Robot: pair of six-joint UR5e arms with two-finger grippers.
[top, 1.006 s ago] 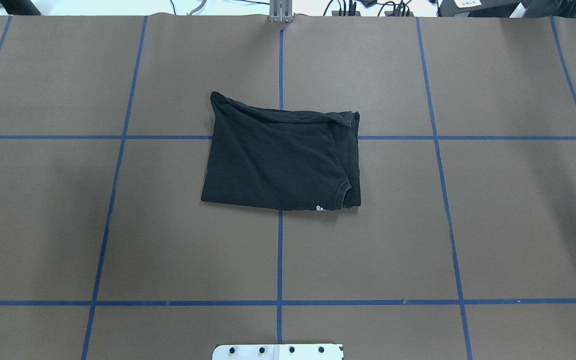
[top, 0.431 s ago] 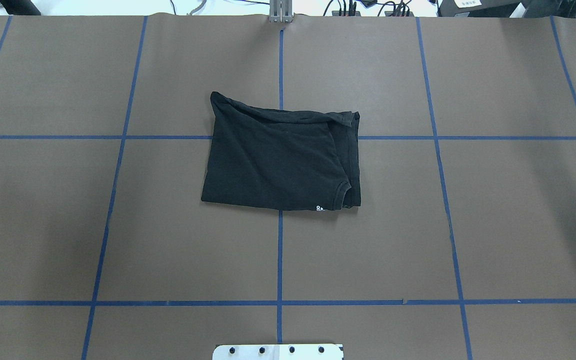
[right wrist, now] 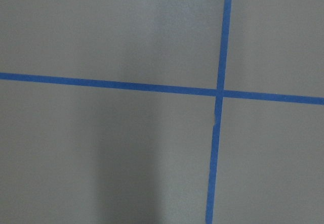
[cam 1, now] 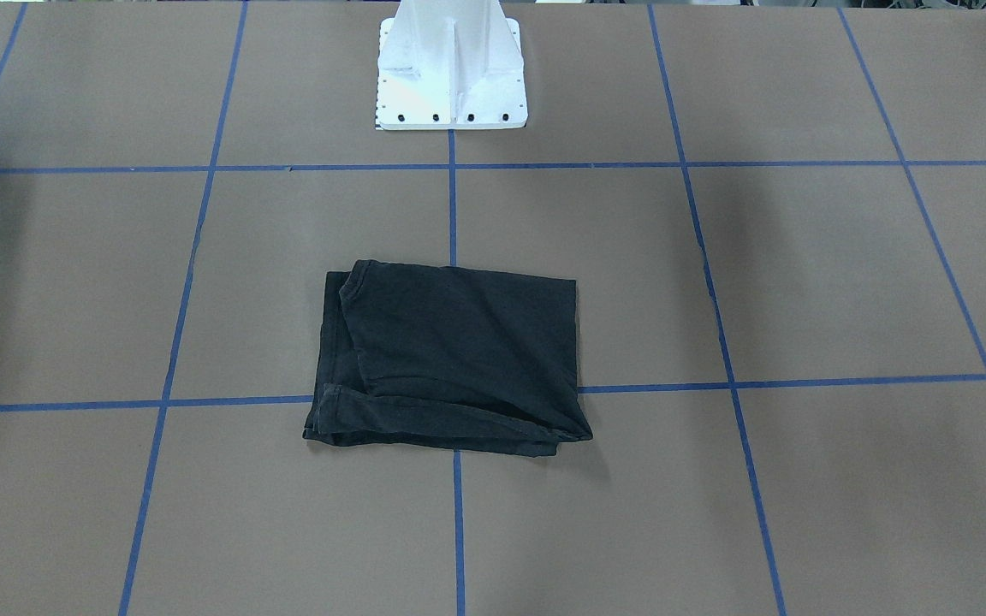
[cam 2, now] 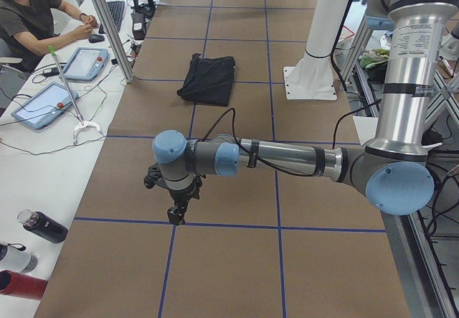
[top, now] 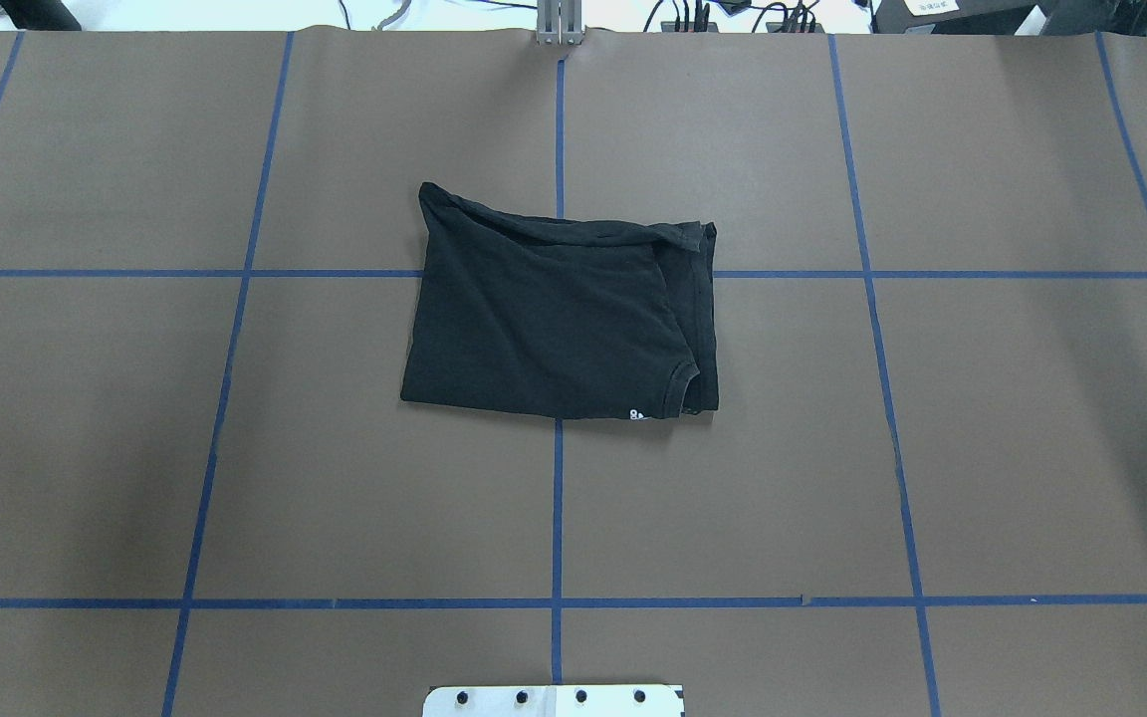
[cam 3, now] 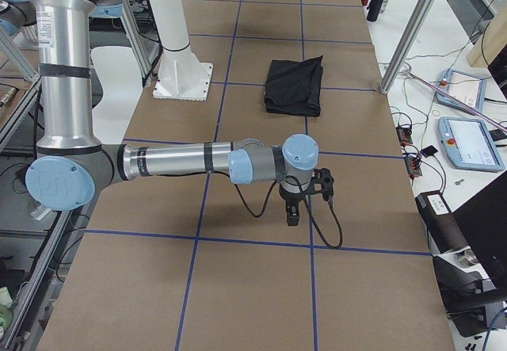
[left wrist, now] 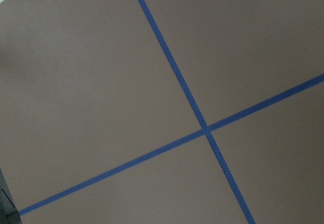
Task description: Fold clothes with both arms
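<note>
Shirt: the folded black cotton T-shirt [top: 554, 314] lies flat between the two grippers, well apart from each.
Edges: all free, with the brown paper-covered table [top: 1012, 448] bare around them.
Left gripper [cam 2: 174, 216]: hangs above the table; how wide it is, I cannot tell.
Right gripper [cam 3: 292, 218]: the same; I cannot tell.

One T-shirt [top: 554, 319], two arms [cam 2: 287, 156] [cam 3: 174, 161], one white base [cam 1: 450, 77]; one person [cam 2: 32, 16]

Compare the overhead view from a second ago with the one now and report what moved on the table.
Nothing visibly changed. The folded black cotton T-shirt lies across the same blue tape lines, with the same outline and creases. The left arm and right arm show in no overhead picture, so their motion cannot be compared.
</note>
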